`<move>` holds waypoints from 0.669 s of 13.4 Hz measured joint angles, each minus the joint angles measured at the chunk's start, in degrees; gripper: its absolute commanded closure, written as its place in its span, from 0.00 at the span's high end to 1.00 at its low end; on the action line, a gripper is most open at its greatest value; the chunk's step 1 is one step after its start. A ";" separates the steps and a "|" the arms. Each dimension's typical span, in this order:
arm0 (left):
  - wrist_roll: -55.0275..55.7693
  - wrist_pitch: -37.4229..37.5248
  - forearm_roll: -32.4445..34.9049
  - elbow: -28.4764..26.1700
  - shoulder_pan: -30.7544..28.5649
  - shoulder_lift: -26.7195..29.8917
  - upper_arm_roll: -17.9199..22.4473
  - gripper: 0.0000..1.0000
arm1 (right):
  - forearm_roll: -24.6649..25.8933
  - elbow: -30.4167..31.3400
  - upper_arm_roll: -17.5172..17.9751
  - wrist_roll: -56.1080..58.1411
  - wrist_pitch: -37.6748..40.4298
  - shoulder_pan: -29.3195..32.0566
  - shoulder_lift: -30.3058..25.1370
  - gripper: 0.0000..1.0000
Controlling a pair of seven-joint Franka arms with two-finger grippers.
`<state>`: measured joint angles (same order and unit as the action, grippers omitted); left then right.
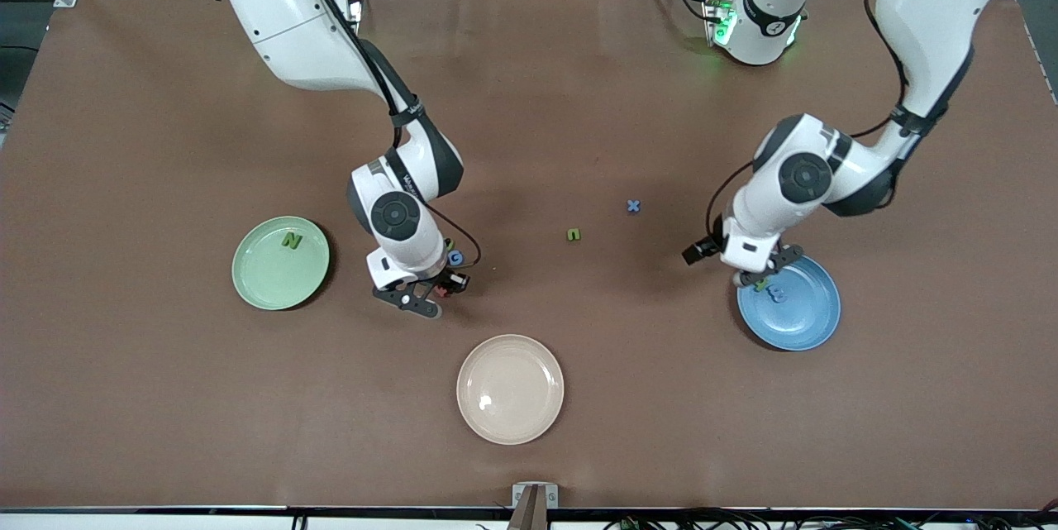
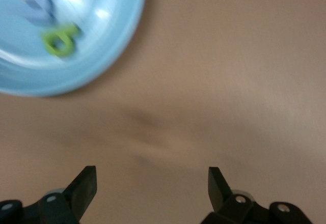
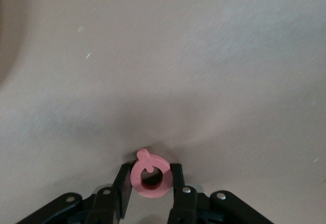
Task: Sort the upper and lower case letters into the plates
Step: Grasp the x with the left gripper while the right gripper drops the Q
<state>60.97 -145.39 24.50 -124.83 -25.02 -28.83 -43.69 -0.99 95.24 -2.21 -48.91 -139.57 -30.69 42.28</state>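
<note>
Right gripper (image 3: pixel 151 183): low over the desk (image 1: pixel 579 100) near its middle, between the mint green plate (image 1: pixel 264 282) and the green n (image 1: pixel 574 235). Jaws closed on the red Q (image 3: pixel 148 176), gripped by opposite sides of its ring's outer edge, tail standing clear of the fingertips (image 3: pixel 124 183). In the front view only a red speck of that letter visible, at the jaw tips.

Blue G (image 1: pixel 455 259): on the desk, just beside the right gripper, partly covered by the wrist. A sliver of green next to it; letter not identifiable.

Mint green plate: toward the right arm's end of the desk. Green N (image 1: pixel 291 240) lying flat in it, close to the rim farther from the front camera.

Left gripper (image 2: pixel 152 186): above bare desk at the rim of the blue plate (image 1: pixel 810 323), toward the left arm's end. Jaws spread wide, nothing between them.

Blue plate contents: green p (image 2: pixel 61 38) and a blue letter (image 2: pixel 38 2) beside it, both smeared in the left wrist view; shape of the blue one not legible there, and in the front view the p partly masked by the left gripper.

Green n and blue x (image 1: pixel 633 205): loose on the desk around its centre, apart from each other, x farther from the front camera and closer to the left arm's end.

Cream-beige plate (image 1: pixel 529 414): near the desk edge closest to the front camera, midway along it.
</note>
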 measured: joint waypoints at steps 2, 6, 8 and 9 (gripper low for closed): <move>-0.10 -5.33 0.17 -4.64 0.11 0.16 -0.51 0.81 | 0.01 0.57 -0.35 5.32 0.47 3.16 -0.76 0.00; -0.16 -5.85 0.46 -5.56 5.76 0.17 -2.23 0.69 | 0.01 7.01 -0.54 20.20 5.45 12.40 -9.48 0.00; 0.02 -5.84 1.00 -5.60 9.90 0.16 -2.28 0.67 | 0.01 13.28 -0.54 27.09 5.72 16.36 -15.36 0.01; 0.11 -5.83 2.49 -5.68 11.28 0.14 -2.27 0.67 | 0.01 16.54 -0.52 29.71 5.73 17.94 -18.07 0.01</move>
<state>61.08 -151.22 26.99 -130.51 -13.74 -28.69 -45.96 -0.98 111.77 -2.73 -19.20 -133.84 -12.75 24.21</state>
